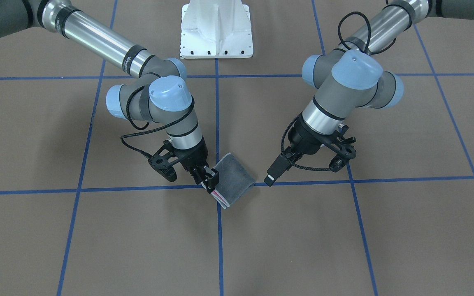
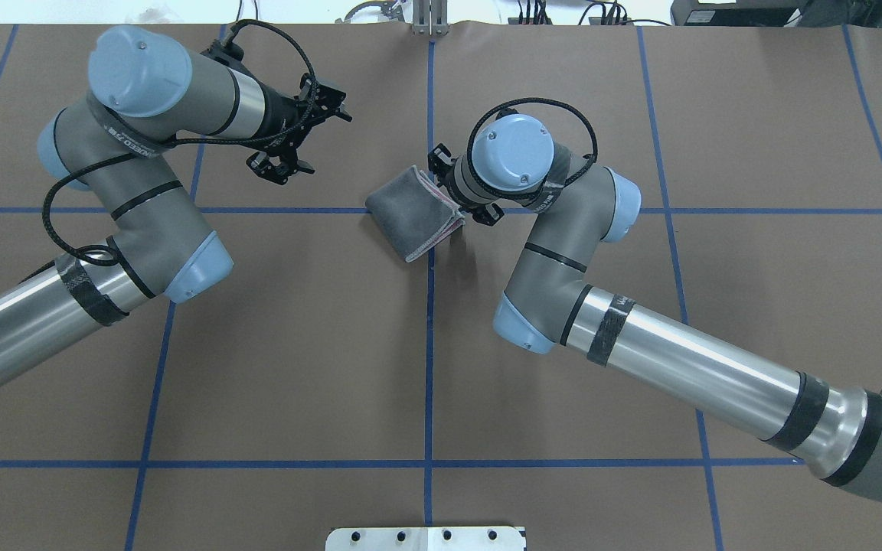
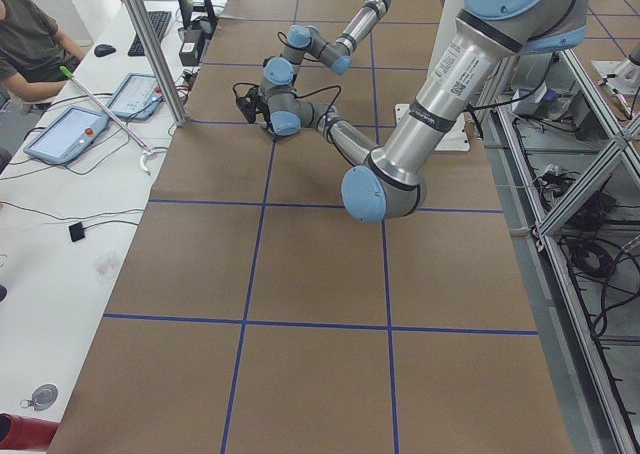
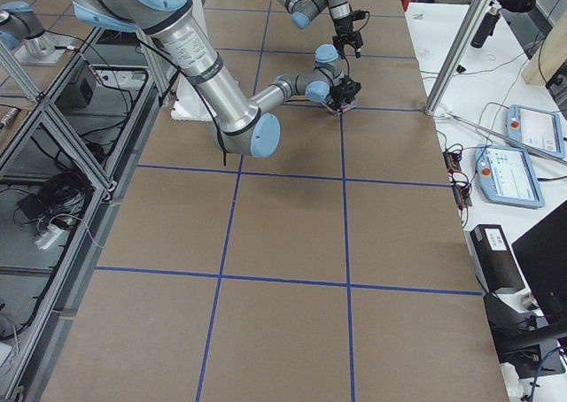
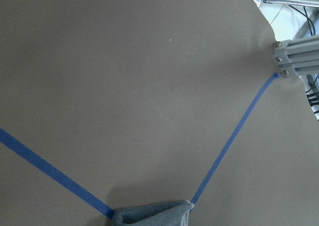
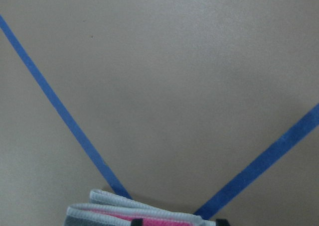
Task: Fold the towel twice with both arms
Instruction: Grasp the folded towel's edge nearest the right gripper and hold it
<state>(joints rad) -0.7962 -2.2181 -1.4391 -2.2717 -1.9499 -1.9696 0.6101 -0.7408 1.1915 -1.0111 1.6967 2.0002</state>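
The towel (image 1: 235,179) lies folded into a small dark grey packet where two blue tape lines cross, with pink and pale grey layered edges on one side. It also shows in the overhead view (image 2: 410,210). My right gripper (image 1: 209,181) stands at that layered edge with its jaws apart, and its fingertips (image 6: 134,220) just show over the pink layers (image 6: 149,215) in the right wrist view. My left gripper (image 1: 270,176) is open and empty, lifted off the table and apart from the far side of the towel. The left wrist view shows only a grey corner of the towel (image 5: 152,215).
The white bolted pedestal base (image 1: 216,28) stands at the robot's side of the brown table. Blue tape lines (image 1: 216,246) grid the surface. In the left side view a person (image 3: 30,34) sits at a side bench with tablets (image 3: 70,134).
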